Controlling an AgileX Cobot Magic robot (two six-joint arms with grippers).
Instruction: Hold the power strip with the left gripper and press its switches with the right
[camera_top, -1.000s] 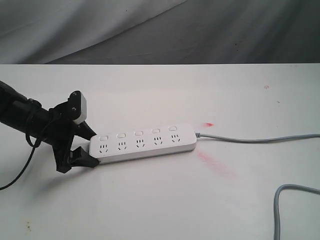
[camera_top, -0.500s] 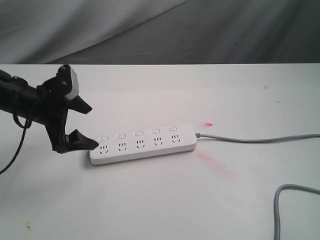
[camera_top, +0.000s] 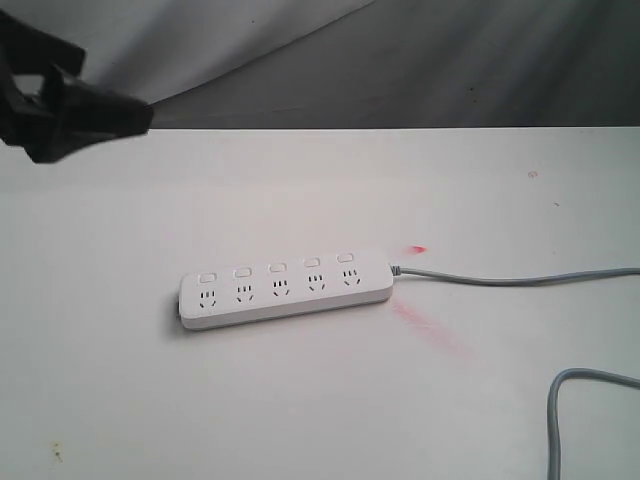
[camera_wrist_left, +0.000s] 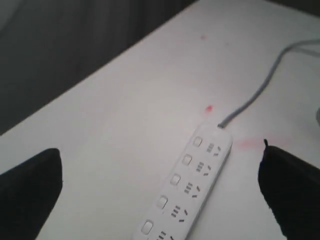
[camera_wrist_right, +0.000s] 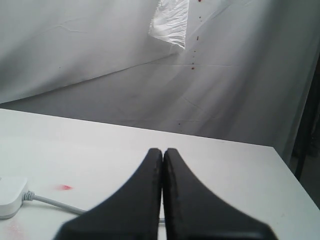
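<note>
The white power strip (camera_top: 285, 287) lies flat on the white table (camera_top: 320, 400) with nothing touching it. Its row of switches (camera_top: 277, 267) faces up along the far side. My left gripper (camera_top: 120, 115) hangs high at the far left, well above and away from the strip. In the left wrist view its black fingers (camera_wrist_left: 30, 195) stand wide apart at the frame's sides, open and empty, with the power strip (camera_wrist_left: 192, 187) and switches (camera_wrist_left: 174, 179) far below. My right gripper (camera_wrist_right: 163, 151) is shut on nothing; one end of the power strip (camera_wrist_right: 10, 195) shows beyond it. The right arm is out of the exterior view.
The thin grey cord (camera_top: 500, 280) runs from the strip's right end off the right edge. A second grey cord loop (camera_top: 560, 410) lies at the lower right. A red dot (camera_top: 417, 249) and a red smear (camera_top: 430, 330) mark the table near the strip's right end.
My left gripper let go of the strip's left end, then rose and drew back to the upper left. The strip stayed where it was.
</note>
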